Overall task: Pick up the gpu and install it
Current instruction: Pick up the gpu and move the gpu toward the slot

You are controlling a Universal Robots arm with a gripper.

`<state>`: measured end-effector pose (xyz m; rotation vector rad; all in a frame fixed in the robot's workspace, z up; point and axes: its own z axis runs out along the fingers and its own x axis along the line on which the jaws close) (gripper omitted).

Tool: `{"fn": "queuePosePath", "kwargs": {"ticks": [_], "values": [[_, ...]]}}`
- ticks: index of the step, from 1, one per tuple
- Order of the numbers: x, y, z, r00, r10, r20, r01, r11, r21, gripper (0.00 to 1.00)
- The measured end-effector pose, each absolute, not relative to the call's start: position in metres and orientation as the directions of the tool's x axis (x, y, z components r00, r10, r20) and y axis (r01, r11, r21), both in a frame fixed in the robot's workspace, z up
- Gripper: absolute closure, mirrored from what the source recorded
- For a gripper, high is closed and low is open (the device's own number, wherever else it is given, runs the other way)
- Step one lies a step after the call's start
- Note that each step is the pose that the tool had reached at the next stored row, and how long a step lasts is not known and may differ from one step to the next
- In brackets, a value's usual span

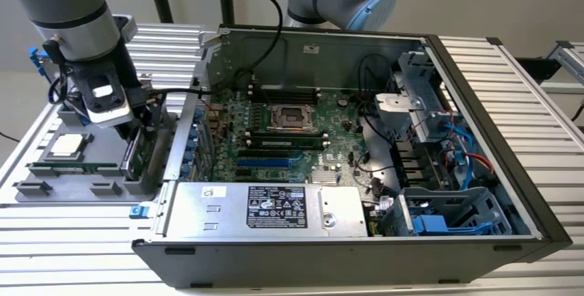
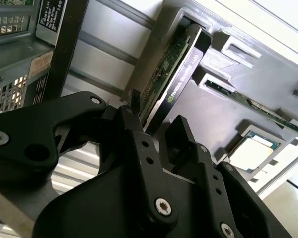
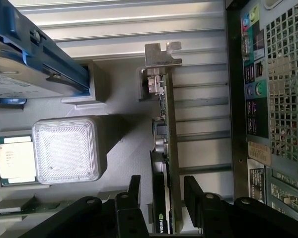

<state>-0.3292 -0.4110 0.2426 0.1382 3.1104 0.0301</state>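
Beside the dark grey metal computer case [image 3: 278,74], we are watching the black two-fingered gripper [image 3: 162,181] straddling, unclenched, the upright green gpu [image 3: 168,124].

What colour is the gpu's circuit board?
Green; the gpu shows best in the first wrist view.

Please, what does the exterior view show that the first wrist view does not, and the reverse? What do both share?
Exterior view: the motherboard, the power supply and the arm itself. First wrist view: the silver end bracket and the computer's rear ports, seen from outside. Both: the gpu standing on edge in the gray tray, the open end effector straddling it, and a processor chip in the tray.
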Motion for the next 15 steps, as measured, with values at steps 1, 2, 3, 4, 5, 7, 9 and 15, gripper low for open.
{"fn": "queuePosePath", "kwargs": {"ticks": [1, 2, 3, 4, 5, 7, 9, 15], "values": [[-0.3292, -0.411, 0.2423, -0.996, 0.089, -0.027, 0.088, 0.996, 0.02, 0.0], [-0.3293, -0.411, 0.242, -0.996, 0.089, -0.027, 0.088, 0.996, 0.02, 0.0], [-0.3293, -0.411, 0.2416, -0.996, 0.089, -0.027, 0.089, 0.996, 0.02, 0.0], [-0.3293, -0.411, 0.2412, -0.996, 0.089, -0.027, 0.088, 0.996, 0.02, 0.0], [-0.3294, -0.411, 0.2409, -0.996, 0.089, -0.027, 0.088, 0.996, 0.019, 0.0], [-0.3295, -0.4109, 0.2402, -0.996, 0.089, -0.027, 0.088, 0.996, 0.019, 0.0], [-0.3295, -0.4109, 0.2398, -0.996, 0.089, -0.027, 0.088, 0.996, 0.018, 0.0], [-0.3295, -0.4109, 0.2397, -0.996, 0.089, -0.027, 0.088, 0.996, 0.018, 0.0]]}}
